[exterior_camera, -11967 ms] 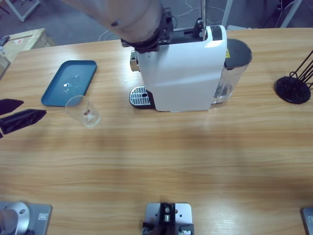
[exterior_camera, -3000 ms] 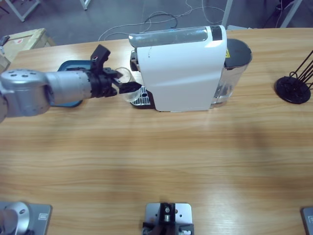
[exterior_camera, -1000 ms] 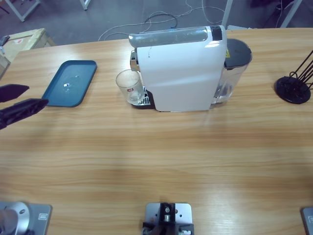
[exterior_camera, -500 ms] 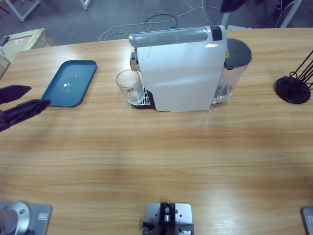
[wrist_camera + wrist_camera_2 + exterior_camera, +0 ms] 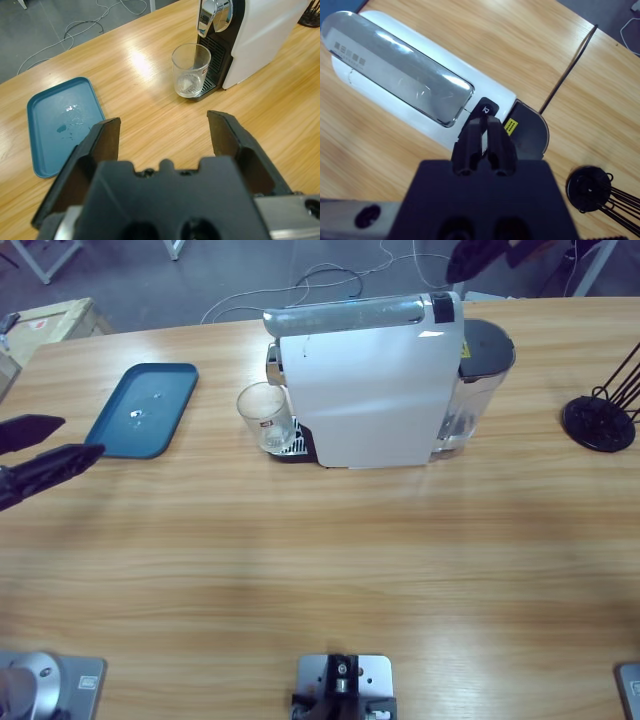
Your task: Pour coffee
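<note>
The left gripper (image 5: 165,132), jaws spread wide and empty, hangs over the wooden surface (image 5: 320,570) well short of the glass cup (image 5: 264,417). The cup stands upright on the drip grate of the white coffee machine (image 5: 370,390), under its chrome spout (image 5: 214,15); no coffee can be made out in it. A blue tray (image 5: 140,408) lies beyond the cup, away from the machine. The right gripper (image 5: 486,131), jaws pressed together, hovers above the machine's black button (image 5: 488,108).
</note>
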